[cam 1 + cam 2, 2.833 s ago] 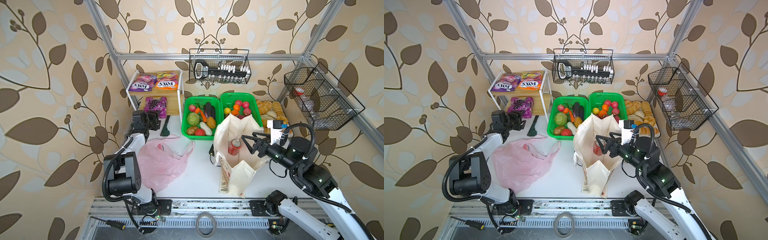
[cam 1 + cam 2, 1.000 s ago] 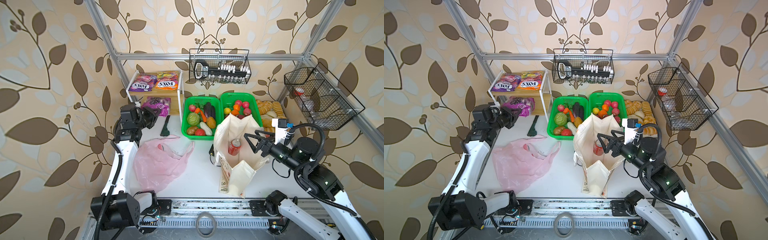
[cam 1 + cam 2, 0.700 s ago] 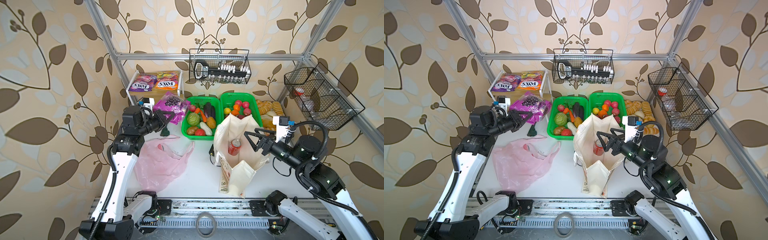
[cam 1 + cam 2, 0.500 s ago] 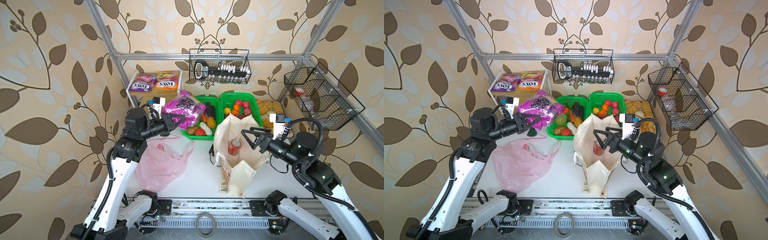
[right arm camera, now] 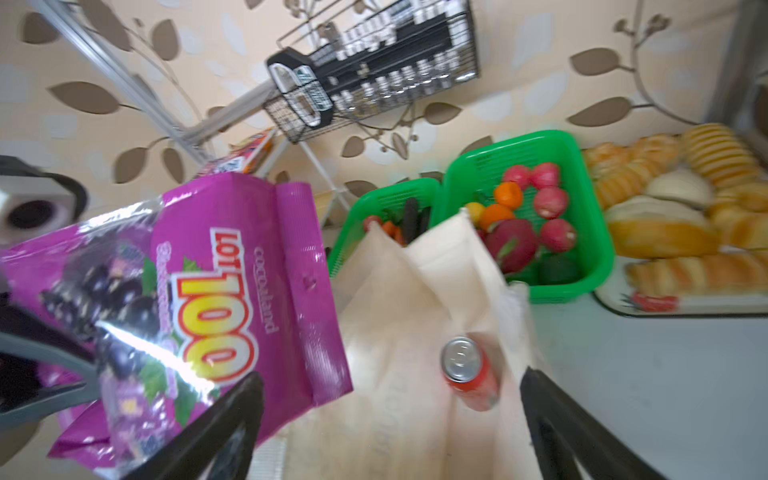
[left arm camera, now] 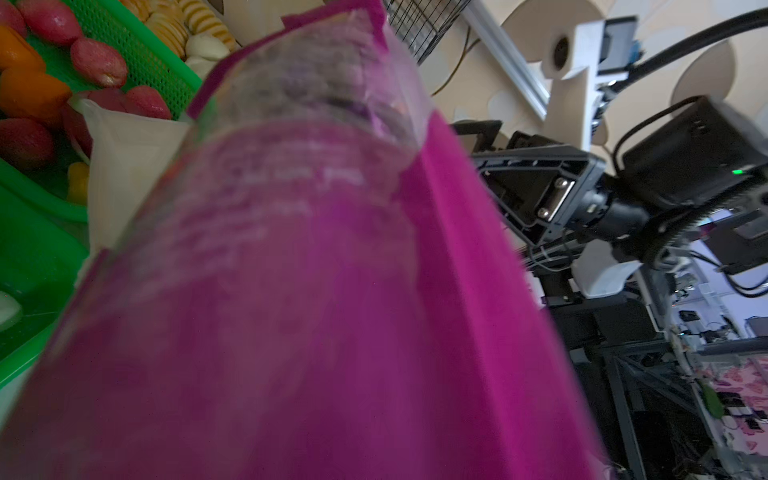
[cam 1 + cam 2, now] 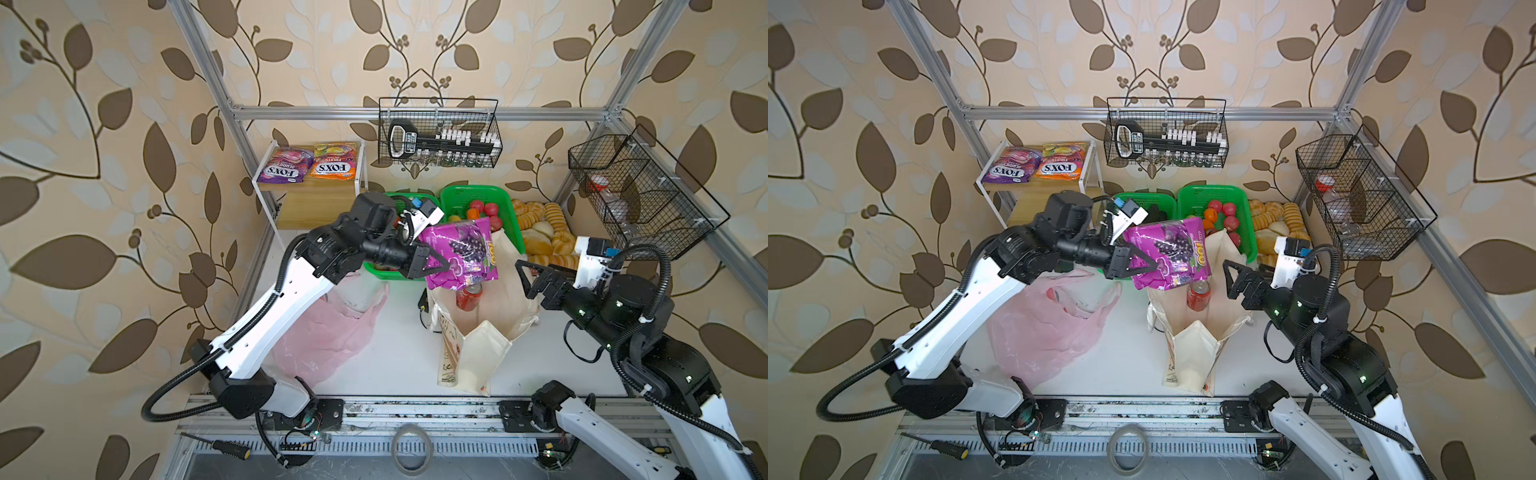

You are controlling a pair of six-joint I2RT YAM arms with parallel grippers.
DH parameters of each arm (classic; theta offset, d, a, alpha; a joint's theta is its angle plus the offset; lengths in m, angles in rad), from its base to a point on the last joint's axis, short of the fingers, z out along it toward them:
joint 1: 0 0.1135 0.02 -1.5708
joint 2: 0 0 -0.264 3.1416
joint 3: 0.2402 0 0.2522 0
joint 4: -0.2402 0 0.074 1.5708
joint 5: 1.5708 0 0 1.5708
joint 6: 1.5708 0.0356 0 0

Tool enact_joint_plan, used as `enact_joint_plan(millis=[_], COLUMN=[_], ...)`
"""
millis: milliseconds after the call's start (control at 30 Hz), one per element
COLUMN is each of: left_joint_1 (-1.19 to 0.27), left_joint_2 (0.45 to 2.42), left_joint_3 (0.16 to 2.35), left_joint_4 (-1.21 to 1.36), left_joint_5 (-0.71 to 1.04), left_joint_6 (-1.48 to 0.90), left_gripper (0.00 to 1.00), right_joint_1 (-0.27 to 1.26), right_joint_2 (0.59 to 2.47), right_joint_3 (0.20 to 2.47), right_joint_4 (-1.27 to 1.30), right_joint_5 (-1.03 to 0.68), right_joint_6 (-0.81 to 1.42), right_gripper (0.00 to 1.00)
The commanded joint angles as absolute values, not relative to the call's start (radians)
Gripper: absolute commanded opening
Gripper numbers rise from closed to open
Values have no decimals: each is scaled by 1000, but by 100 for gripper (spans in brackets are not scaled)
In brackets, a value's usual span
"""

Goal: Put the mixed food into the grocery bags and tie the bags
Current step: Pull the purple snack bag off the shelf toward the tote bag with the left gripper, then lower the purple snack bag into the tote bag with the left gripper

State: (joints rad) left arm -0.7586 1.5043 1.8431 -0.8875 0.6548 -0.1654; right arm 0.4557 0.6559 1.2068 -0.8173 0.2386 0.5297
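One purple packet (image 7: 461, 249) pinched in left tool (image 7: 445, 264) over tote (image 7: 484, 349); right tool (image 7: 523, 279) spread.

Both arms pair white link shells with black joint housings: the left arm (image 7: 286, 307) and the right arm (image 7: 623, 303). Black ribbed hoses (image 7: 174, 405) loop along each. White camera blocks (image 7: 592, 253) cap the wrists. The right gripper (image 7: 523, 279) has black angular fingers and, seemingly, two silver screws (image 6: 561, 182). Small green lights (image 7: 579, 311) glow nearby.
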Motion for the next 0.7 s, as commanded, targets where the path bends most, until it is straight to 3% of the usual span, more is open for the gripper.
enact_joint_plan(millis=[0, 133, 367, 500, 567, 667], left_joint_1=[-807, -821, -850, -880, -894, -911], left_joint_2=[1567, 1625, 1634, 1662, 1691, 1742], left_joint_3=[1990, 2042, 2018, 2041, 2103, 2157], left_joint_4=[-1097, -1115, -1086, -1164, -1197, -1230], left_joint_5=[524, 489, 517, 488, 453, 426], left_joint_6=[77, 100, 80, 156, 173, 164], left_gripper=[0, 0, 0, 0, 0, 0], right_joint_1=[413, 324, 112, 68, 64, 63], right_joint_2=[662, 673, 724, 756, 770, 787], right_joint_3=[1204, 1152, 1055, 1031, 1027, 1016], right_joint_4=[-980, -977, -917, -904, -896, -873], right_joint_5=[344, 220, -165, -217, -222, -263], right_joint_6=[491, 491, 475, 447, 432, 412], right_gripper=[98, 99, 98, 95, 91, 75])
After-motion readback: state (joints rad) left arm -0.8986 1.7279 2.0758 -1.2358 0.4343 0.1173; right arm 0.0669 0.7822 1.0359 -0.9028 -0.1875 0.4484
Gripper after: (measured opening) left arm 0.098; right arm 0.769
